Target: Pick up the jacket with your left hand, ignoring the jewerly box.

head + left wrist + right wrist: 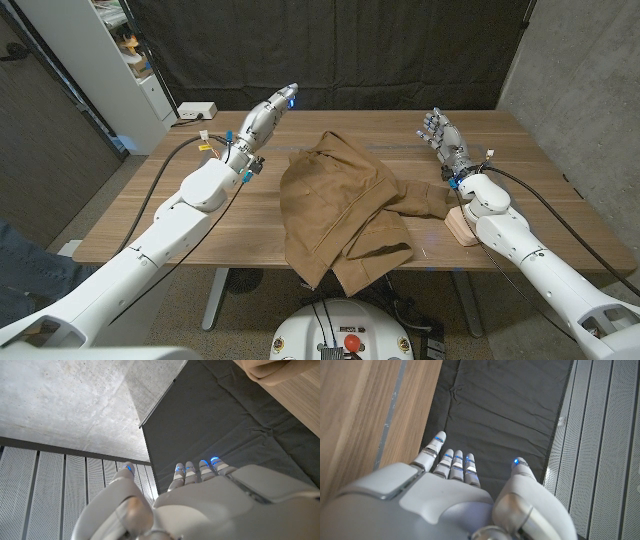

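Both hands, left hand [268, 118] and right hand [441, 136], hover raised, fingers extended, holding nothing.

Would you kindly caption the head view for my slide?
Brown jacket lies crumpled mid-table; left hand hovers open beside it.

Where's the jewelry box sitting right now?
In the head view, the jewelry box sits near the table's front right edge, beside the brown jacket's sleeve and partly under the right forearm.

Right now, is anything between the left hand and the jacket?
Nothing visible. The left hand is raised, open, beside the brown jacket, with bare table between. The wooden box sits to the right of the jacket, under the right arm.
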